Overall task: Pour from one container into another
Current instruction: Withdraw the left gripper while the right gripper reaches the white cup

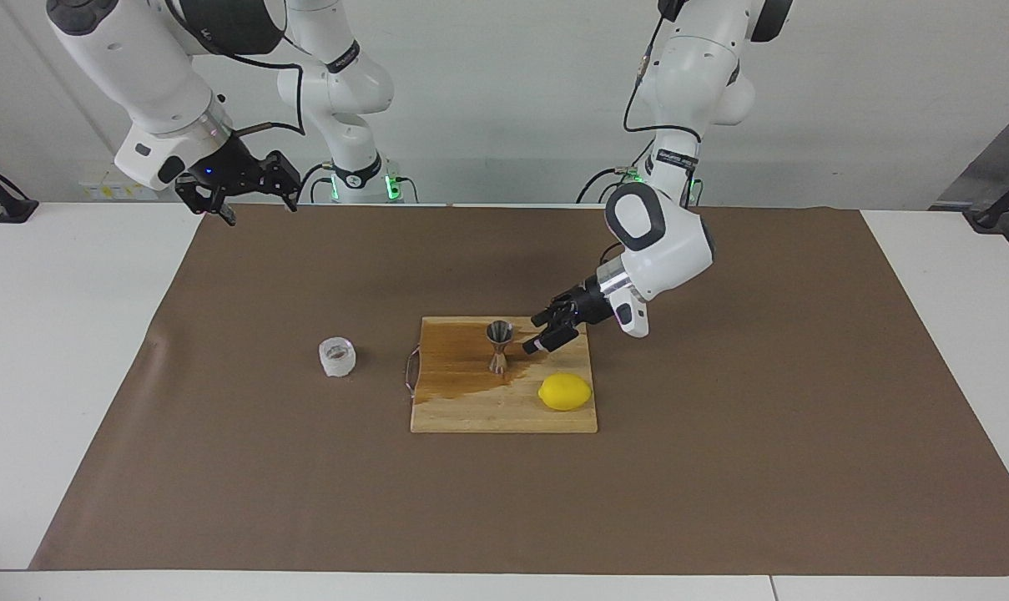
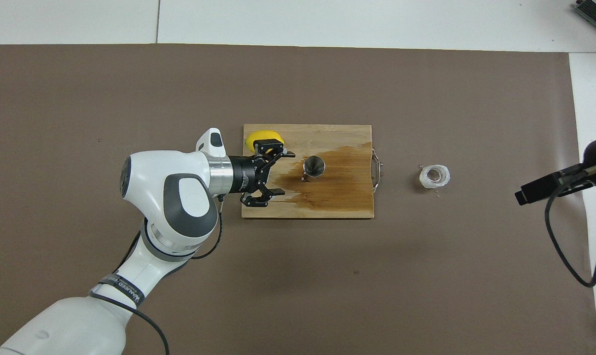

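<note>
Glass cup [image 1: 336, 356] stands upright on the brown mat [image 1: 721, 467], alone with open room around it — just off the handle end of the wooden board [image 1: 471, 409]. Steel jigger [image 1: 499, 345] stands mid-board, a lemon [image 1: 564, 391] near the board's corner. Left gripper [image 1: 547, 327], fingers spread wide, sits just beside the jigger, not touching. Right gripper [image 1: 249, 198] waits high over the mat's edge, also spread — well apart from the cup.

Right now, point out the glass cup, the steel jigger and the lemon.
glass cup [image 1: 336, 356]: facing view, on its ribbed side wall.
steel jigger [image 1: 499, 345]: facing view, near its narrow waist.
lemon [image 1: 564, 391]: facing view, middle of its yellow skin.
</note>
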Motion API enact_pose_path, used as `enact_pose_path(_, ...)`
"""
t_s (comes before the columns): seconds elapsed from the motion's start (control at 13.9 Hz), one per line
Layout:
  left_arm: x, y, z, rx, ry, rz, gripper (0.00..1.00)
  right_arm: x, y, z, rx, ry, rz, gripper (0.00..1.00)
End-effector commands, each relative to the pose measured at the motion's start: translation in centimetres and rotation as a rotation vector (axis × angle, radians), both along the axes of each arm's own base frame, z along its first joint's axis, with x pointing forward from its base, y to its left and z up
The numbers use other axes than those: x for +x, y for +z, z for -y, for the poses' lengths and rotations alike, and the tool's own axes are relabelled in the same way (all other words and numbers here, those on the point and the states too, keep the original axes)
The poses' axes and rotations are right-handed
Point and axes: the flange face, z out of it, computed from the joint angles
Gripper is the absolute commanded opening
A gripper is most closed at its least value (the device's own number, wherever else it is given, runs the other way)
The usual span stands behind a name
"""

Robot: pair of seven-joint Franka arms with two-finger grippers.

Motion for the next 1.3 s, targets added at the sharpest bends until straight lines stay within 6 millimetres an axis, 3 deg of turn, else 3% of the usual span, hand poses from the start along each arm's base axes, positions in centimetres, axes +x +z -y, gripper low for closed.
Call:
enact_pose_path(0.0, -0.5, 2.4, -1.5, 0.13, -0.115, 0.103, 1.0, -0.3, -0.2, 0.0, 0.035, 0.191, 0.02, 1.0)
enact_pose_path(0.29, 0.3, 5.7, -4.1, 0.377, -0.378, 0.229, 1.0, 0.0, -2.8, 0.8, 0.086, 0.556, 0.101, 1.0)
enact_pose_path(0.43, 1.0, 7.7, -6.5, 0.47, -0.463, 0.238, 1.0, 0.3, -4.5, 1.5, 0.161, 0.695, 0.145, 1.0)
enact_pose_path(0.72, 2.6, 12.1, -10.5, 0.655, -0.697, 0.236, 1.0, 1.1, -10.3, 5.2, 0.335, 0.88, 0.259, 1.0)
enact_pose_path(0.94, 3.3, 15.2, -15.8, 0.657, -0.758, 0.323, 1.0, 2.8, -17.3, 7.7, 0.552, 0.95, 0.364, 1.0)
enact_pose_path(1.15, 2.9, 18.9, -21.1, 0.672, -0.837, 0.426, 1.0, 3.4, -23.5, 7.4, 0.674, 1.035, 0.454, 1.0)
enact_pose_path(1.22, 2.6, 19.7, -22.7, 0.704, -0.878, 0.439, 1.0, 3.8, -24.3, 7.4, 0.669, 1.076, 0.516, 1.0)
